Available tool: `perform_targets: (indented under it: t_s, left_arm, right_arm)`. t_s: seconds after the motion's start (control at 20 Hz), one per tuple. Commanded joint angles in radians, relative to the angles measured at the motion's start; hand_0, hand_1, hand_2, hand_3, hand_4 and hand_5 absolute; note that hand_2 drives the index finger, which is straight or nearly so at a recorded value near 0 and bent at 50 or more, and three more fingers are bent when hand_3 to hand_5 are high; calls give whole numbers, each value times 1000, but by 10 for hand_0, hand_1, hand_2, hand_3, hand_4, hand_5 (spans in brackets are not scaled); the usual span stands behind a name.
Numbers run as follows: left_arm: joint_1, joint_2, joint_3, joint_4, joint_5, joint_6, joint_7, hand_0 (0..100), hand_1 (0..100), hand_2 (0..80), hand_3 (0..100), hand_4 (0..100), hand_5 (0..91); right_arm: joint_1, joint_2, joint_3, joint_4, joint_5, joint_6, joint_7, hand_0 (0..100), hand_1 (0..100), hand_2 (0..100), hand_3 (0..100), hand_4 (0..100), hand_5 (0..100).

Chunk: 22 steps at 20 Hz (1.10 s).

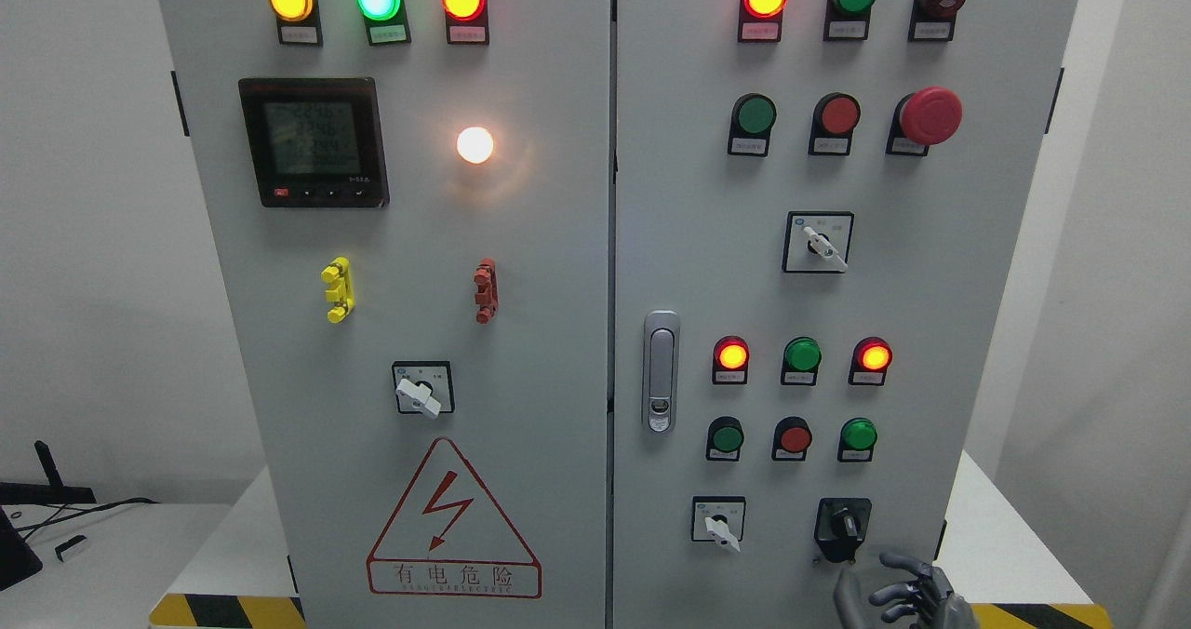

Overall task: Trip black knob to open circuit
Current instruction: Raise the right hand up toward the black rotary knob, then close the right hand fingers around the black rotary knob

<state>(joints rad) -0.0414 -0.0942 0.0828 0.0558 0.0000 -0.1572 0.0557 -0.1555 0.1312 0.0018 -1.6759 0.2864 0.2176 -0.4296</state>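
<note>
Grey metal two-door electrical cabinet (521, 331) fills the head view; the landmark used below is its small black rotary knob on a black square plate (843, 524), low on the right door.

Right hand (907, 592), dark grey with jointed metal fingers, enters at the bottom edge just below and slightly right of the black knob. Fingers spread and loosely curved, holding nothing. Thumb (847, 592) points up toward the plate's lower edge, close to it; contact cannot be confirmed.

White-handled selector switch on a white square plate (718, 522) sits just left of the black knob at the same height. Directly above the knob: a row of three small round push buttons, green, red, green (793, 438); above that, three round indicator lamps (803, 357), outer two lit red-orange, middle one green.

Silver door latch handle (661, 371) lies up and left of the knob, beside the door seam. Red mushroom-head emergency stop button (929, 115) is far above the knob. Red-outlined triangular lightning warning sign (454, 522) is well left of the knob, on the left door.
</note>
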Motion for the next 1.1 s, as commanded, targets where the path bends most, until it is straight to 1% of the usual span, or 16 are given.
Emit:
perform_targets:
  t_s: [0.0, 1.05]
  left_arm:
    - [0, -1, 0, -1, -31, 1, 0, 120, 389, 0, 0, 0, 0]
    - [0, 1, 0, 1, -31, 1, 0, 120, 389, 0, 0, 0, 0]
  right_arm:
    - [-13, 2, 29, 7, -1, 3, 0, 298, 790, 419, 708, 791, 947]
    - [-35, 2, 37, 13, -1, 5, 0, 301, 794, 452, 720, 791, 947]
